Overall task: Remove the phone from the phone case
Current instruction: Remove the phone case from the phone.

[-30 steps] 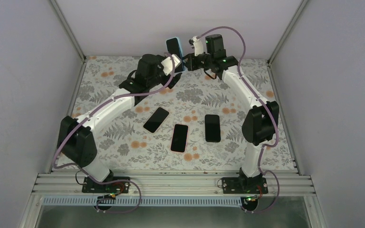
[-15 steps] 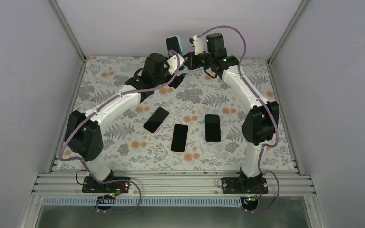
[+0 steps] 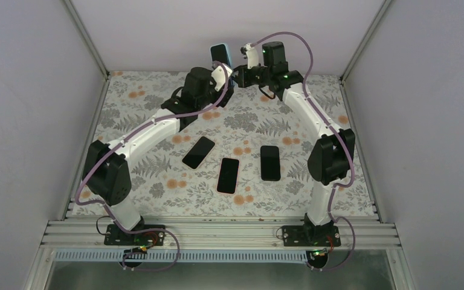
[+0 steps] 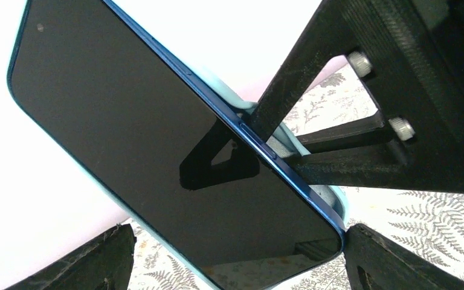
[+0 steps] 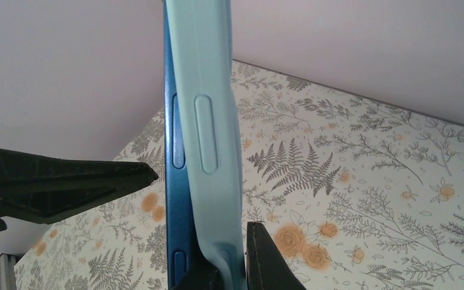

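Note:
A phone [image 3: 219, 54] with a black screen and a blue frame sits in a light blue case and is held upright in the air at the back of the table. In the left wrist view the phone [image 4: 157, 139] fills the frame and the case [image 4: 338, 200] gapes off its right edge. My left gripper [image 4: 238, 241] is open, its jaws on either side of the phone's lower end; the right finger touches its corner. My right gripper [image 5: 235, 266] is shut on the case [image 5: 208, 151], which bends away from the phone [image 5: 175, 199] there.
Three bare black phones lie on the floral table: one at the left [image 3: 199, 152], one in the middle [image 3: 228, 175], one at the right [image 3: 270, 162]. The back wall is close behind the held phone. Metal frame posts stand at both back corners.
My left arm has moved slightly, keeping its gripper at the phone's lower end. The phone has risen slightly. The right arm has hardly moved.

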Motion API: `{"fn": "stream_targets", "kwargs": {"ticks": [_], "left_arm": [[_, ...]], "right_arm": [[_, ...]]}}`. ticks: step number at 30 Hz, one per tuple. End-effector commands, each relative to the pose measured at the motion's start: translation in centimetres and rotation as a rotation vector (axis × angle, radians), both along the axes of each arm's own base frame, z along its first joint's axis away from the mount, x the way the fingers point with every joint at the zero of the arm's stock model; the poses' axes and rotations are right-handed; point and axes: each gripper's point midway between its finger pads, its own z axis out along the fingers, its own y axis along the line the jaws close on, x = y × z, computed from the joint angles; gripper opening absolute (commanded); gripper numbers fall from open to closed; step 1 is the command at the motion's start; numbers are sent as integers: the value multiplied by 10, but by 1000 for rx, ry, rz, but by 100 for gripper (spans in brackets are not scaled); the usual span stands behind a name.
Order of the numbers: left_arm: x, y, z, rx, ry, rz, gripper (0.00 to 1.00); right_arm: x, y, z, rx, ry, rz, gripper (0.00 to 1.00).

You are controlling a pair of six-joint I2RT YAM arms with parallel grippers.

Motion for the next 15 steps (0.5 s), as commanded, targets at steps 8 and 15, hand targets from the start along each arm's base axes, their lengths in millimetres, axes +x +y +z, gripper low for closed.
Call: {"fn": "stream_targets", "kwargs": {"ticks": [8,15], "left_arm": [[6,30,56,106,-429,416,84],[1,47,68,218,-676,642,82]], "right_arm": [[-7,11,22,99,2,44,3],[-36,21,18,155,53,194,3]]}}
